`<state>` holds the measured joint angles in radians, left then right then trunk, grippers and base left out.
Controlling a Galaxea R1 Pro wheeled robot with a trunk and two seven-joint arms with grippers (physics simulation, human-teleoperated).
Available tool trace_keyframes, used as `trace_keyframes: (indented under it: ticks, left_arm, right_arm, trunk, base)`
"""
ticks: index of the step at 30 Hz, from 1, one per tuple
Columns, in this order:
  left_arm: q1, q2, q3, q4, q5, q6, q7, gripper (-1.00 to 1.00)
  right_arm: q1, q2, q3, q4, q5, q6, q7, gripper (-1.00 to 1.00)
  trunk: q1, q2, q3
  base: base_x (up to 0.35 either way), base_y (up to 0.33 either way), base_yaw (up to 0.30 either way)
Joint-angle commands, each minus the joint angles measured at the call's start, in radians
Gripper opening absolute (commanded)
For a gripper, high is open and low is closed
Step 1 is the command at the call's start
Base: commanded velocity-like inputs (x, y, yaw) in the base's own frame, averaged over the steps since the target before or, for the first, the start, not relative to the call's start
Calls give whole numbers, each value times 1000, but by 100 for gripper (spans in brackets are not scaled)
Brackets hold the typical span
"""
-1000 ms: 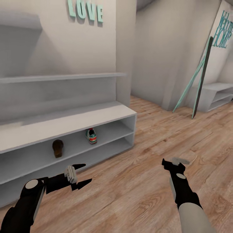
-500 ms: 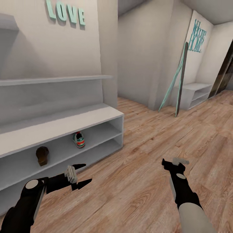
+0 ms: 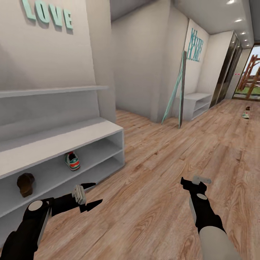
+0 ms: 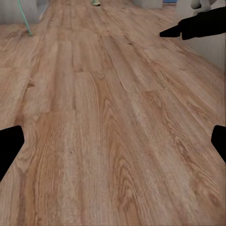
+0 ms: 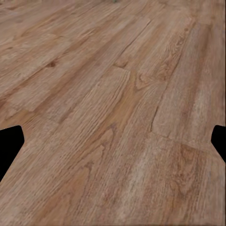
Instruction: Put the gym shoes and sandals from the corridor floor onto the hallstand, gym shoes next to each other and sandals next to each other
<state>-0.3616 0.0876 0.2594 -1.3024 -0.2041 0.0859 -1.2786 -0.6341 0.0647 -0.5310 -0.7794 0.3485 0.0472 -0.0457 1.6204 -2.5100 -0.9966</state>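
The white hallstand [image 3: 54,142] runs along the left wall. On its upper open tier stand one gym shoe [image 3: 72,161] and, further left, one brown sandal [image 3: 25,184], well apart. Far down the corridor floor [image 3: 173,162], near the glass door, lie a second gym shoe [image 3: 245,115] and a small dark sandal [image 3: 247,108] just beyond it. My left gripper [image 3: 98,193] hangs open and empty in front of the rack's lower tier. My right gripper [image 3: 195,180] is open and empty over bare planks. In the wrist views both the left gripper [image 4: 113,141] and the right gripper [image 5: 113,141] look down on wood floor.
A thin floating shelf [image 3: 54,90] and teal LOVE letters hang above the rack. A teal and dark frame [image 3: 178,95] leans on the wall corner ahead, beside a second low white unit [image 3: 196,103]. A glass door [image 3: 249,77] closes the corridor's far end.
The whole view has swung right: the rack and its shoe and sandal slid left in the picture, and the corridor's far end with the other shoe and sandal came into view. Both arms look unchanged.
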Motion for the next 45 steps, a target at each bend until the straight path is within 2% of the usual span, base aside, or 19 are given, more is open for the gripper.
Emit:
trace_keyframes:
  ticks: [1, 18, 34, 38, 40, 42, 44, 45]
  left_arm:
    - [0, 0, 1, -2, -3, 9, -5, 100]
    - [0, -1, 3, -2, -3, 8, -1, 100]
    - [0, -14, 6, -1, -4, 8, 7, 100]
    - [0, -19, 29, 0, -2, 9, 54, 100]
    - [0, -39, 40, 0, -2, 9, 116, 100]
    - [0, -51, 42, 0, -2, 9, 149, 100]
    - [-1, -73, 43, 0, -2, 9, 214, 100]
    - [-1, -91, 43, 0, -1, 9, 267, 100]
  right_arm:
    - [-1, 1, -3, -1, 10, 5, 0, 100]
    - [-1, 1, -3, -1, 10, 5, 0, 100]
    - [-1, 1, -3, -1, 10, 5, 0, 100]
    - [-1, 1, -4, -2, 10, 5, 0, 100]
    - [-1, 1, -4, -4, 10, 8, 0, 100]
    - [-1, 1, -4, -5, 10, 10, 0, 100]
    - [-1, 1, -4, -6, 10, 13, 0, 100]
    - [-1, 1, -4, -7, 10, 15, 0, 100]
  trunk:
    - [0, 0, 0]
    - [0, 0, 10]
    - [0, 0, 17]
    - [0, 0, 18]
    - [0, 0, 19]
    - [0, 0, 19]
    - [0, 0, 20]
    - [0, 0, 20]
  base:
    - [5, 0, -282]
    - [287, -52, -287]
    - [345, -133, -294]
    - [345, -189, -297]
    - [345, -191, -297]
    - [345, -192, -297]
    - [345, -192, -297]
    - [345, -192, -242]
